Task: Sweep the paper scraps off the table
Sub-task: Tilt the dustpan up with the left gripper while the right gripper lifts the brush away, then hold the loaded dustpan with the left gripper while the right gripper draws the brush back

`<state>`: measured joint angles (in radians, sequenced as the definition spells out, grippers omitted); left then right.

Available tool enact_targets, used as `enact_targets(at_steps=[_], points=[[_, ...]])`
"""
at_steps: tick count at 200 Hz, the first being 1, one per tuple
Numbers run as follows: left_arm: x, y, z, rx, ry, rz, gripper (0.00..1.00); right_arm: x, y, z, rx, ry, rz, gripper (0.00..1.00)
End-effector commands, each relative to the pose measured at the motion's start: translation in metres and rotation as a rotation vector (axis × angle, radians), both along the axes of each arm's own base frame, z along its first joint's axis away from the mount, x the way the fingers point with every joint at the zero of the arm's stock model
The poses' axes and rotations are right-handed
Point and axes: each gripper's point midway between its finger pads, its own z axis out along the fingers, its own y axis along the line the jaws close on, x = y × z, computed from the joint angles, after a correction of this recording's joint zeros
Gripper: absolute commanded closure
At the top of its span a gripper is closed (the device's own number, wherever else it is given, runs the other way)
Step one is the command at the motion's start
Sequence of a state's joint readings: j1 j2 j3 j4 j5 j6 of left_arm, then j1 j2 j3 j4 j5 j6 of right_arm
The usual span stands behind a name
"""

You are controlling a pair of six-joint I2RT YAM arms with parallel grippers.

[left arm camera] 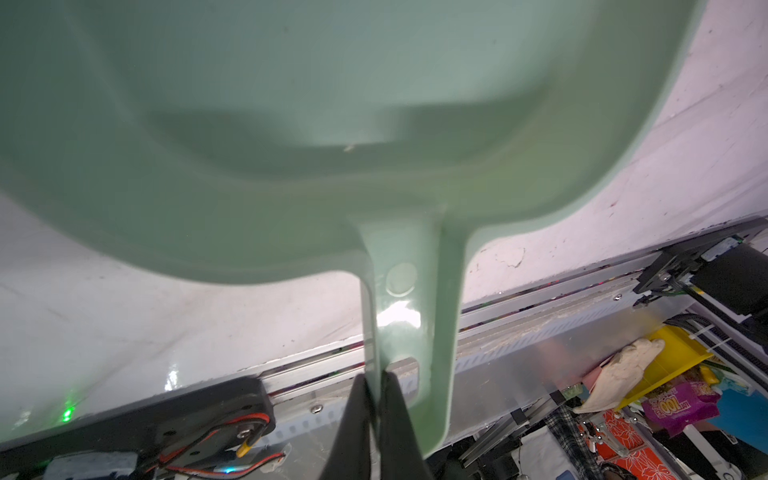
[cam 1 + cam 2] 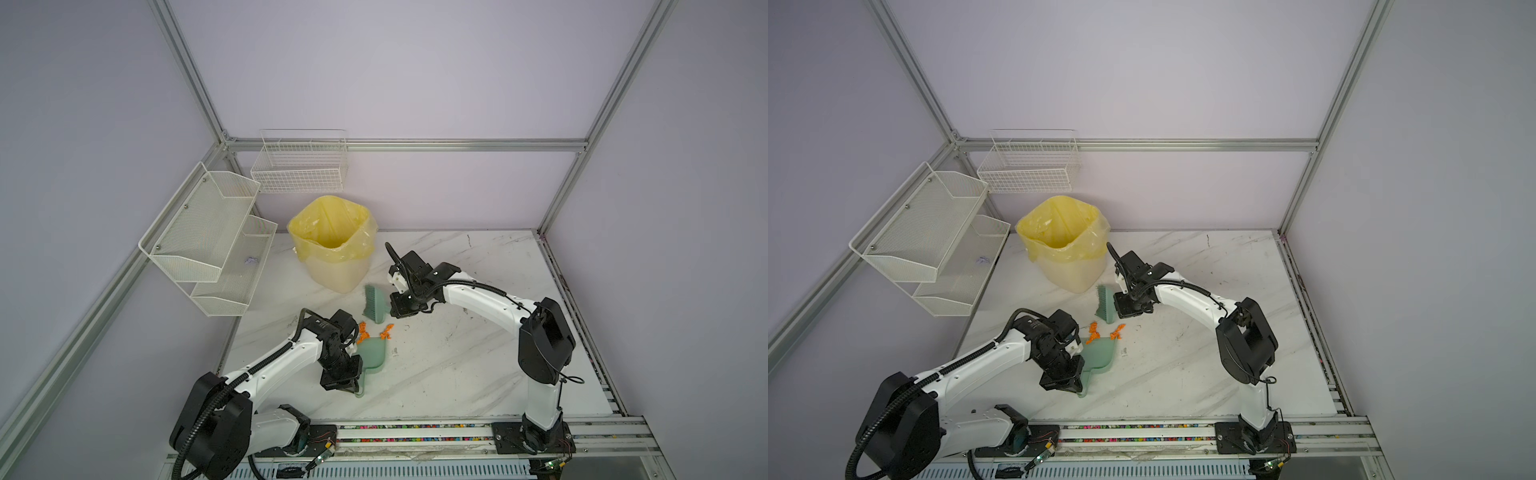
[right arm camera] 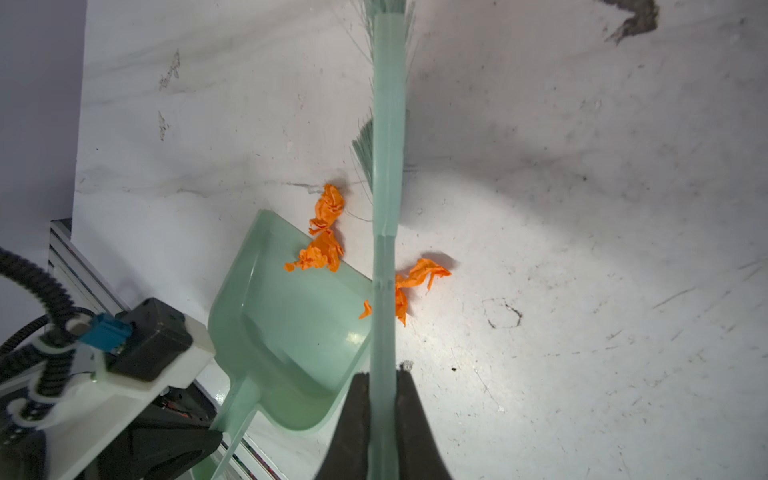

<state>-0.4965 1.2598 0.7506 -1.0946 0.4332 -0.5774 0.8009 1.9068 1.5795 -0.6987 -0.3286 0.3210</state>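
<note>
Three orange paper scraps (image 3: 328, 208) (image 3: 320, 255) (image 3: 419, 274) lie on the white marble table (image 2: 457, 365), right at the front lip of a pale green dustpan (image 3: 286, 324). In both top views they show as two orange clusters (image 2: 362, 331) (image 2: 1118, 332). My left gripper (image 1: 376, 376) is shut on the dustpan's handle (image 1: 409, 316), and the pan (image 2: 372, 353) rests on the table. My right gripper (image 3: 382, 376) is shut on the handle of a green brush (image 3: 388, 145). The brush head (image 2: 375, 305) sits just beyond the scraps, towards the bin.
A bin lined with a yellow bag (image 2: 332, 245) stands at the back left of the table, close behind the brush. White mesh shelves (image 2: 208, 237) hang on the left frame and a wire basket on the back frame. A small lavender wad (image 2: 250, 261) lies in the lower shelf.
</note>
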Motion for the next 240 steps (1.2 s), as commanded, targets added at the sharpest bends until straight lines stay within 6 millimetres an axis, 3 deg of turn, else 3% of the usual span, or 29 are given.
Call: enact_targets(at_steps=[1, 35, 78, 123, 146, 179, 240], points=[[0.018, -0.009, 0.02, -0.054, -0.057, -0.036, 1.0, -0.032, 0.013, 0.012, 0.035, 0.011, 0.055, 1.0], [0.019, -0.009, 0.019, -0.054, -0.055, -0.045, 1.0, -0.089, 0.045, 0.033, 0.126, 0.054, 0.197, 1.0], [0.02, -0.008, 0.017, -0.055, -0.052, -0.051, 1.0, -0.111, 0.021, 0.056, 0.117, 0.061, 0.178, 1.0], [0.024, -0.009, 0.018, -0.056, -0.06, -0.068, 1.0, -0.061, -0.024, 0.106, 0.165, -0.051, -0.055, 1.0], [0.026, -0.009, 0.022, -0.055, -0.072, -0.074, 1.0, -0.031, -0.05, 0.118, 0.165, -0.099, -0.145, 1.0], [0.026, -0.008, 0.025, -0.042, -0.085, -0.083, 1.0, 0.001, -0.083, 0.097, 0.017, -0.155, -0.229, 1.0], [0.013, -0.015, 0.02, -0.016, -0.06, -0.142, 1.0, 0.011, -0.098, 0.053, -0.152, -0.15, -0.218, 1.0]])
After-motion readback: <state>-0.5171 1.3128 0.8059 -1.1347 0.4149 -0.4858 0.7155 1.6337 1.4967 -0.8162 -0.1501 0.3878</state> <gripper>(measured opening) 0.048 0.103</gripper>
